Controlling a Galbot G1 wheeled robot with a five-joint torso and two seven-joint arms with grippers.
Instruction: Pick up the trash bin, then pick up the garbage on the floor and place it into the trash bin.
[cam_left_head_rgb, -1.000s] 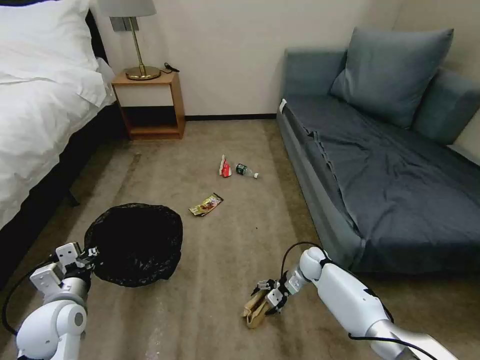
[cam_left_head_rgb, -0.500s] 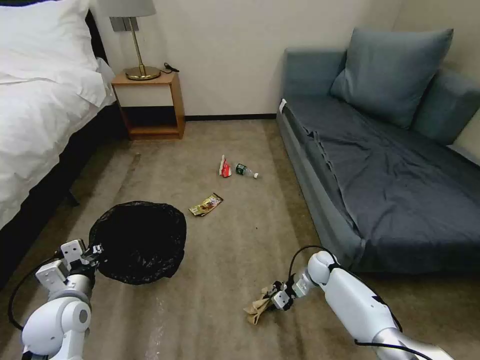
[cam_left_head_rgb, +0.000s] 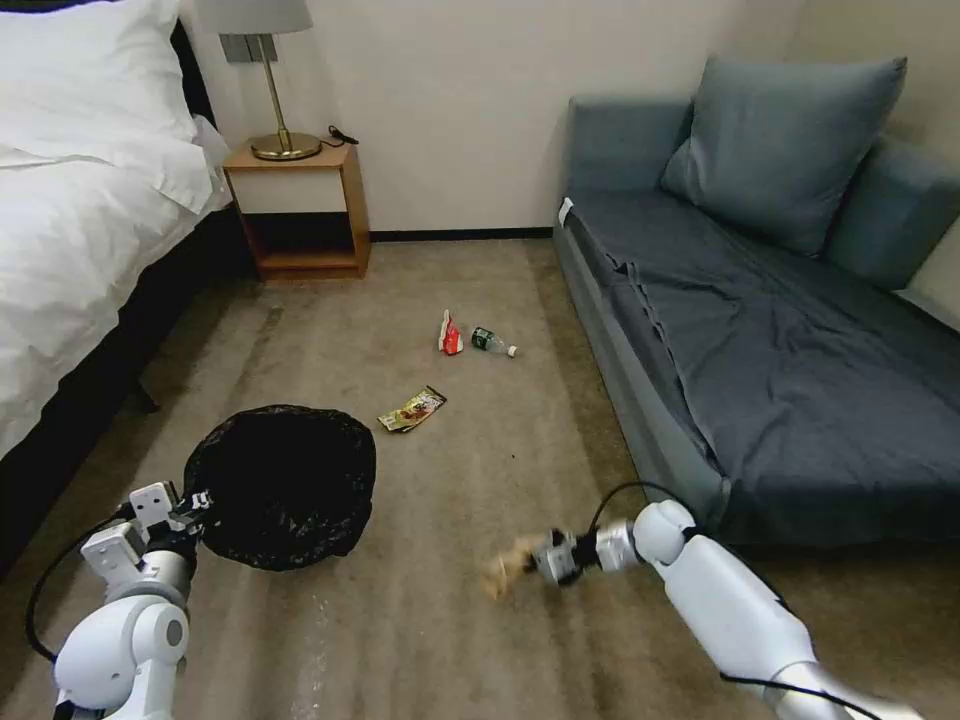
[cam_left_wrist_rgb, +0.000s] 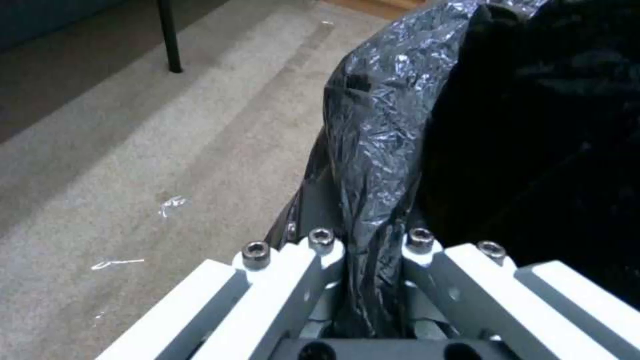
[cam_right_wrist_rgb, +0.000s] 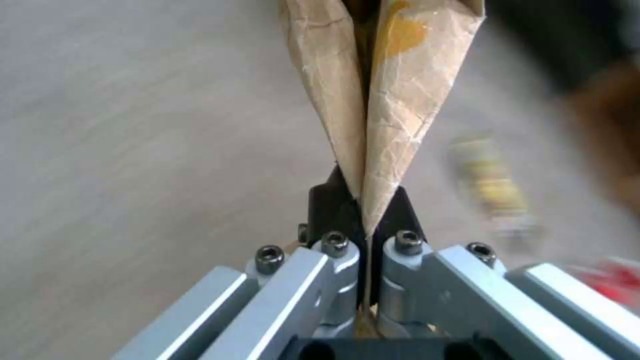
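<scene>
The trash bin (cam_left_head_rgb: 285, 485), lined with a crinkled black bag, hangs low at the left, and my left gripper (cam_left_head_rgb: 192, 503) is shut on its near rim (cam_left_wrist_rgb: 373, 210). My right gripper (cam_left_head_rgb: 545, 558) is shut on a crumpled brown paper bag (cam_left_head_rgb: 503, 570), held just above the carpet to the right of the bin; the right wrist view shows the paper bag (cam_right_wrist_rgb: 373, 105) pinched between the fingers. More garbage lies on the floor farther off: a gold-brown snack wrapper (cam_left_head_rgb: 412, 409), a red-and-white packet (cam_left_head_rgb: 450, 334) and a small clear bottle (cam_left_head_rgb: 493, 342).
A grey-blue sofa (cam_left_head_rgb: 760, 330) runs along the right side, close to my right arm. The bed (cam_left_head_rgb: 80, 220) with white linen stands at the left, and a wooden nightstand (cam_left_head_rgb: 300, 210) with a lamp at the back wall. Open carpet lies between them.
My right gripper has lifted the brown paper bag off the carpet and swung its wrist to point left toward the bin. The left gripper and bin have shifted slightly right.
</scene>
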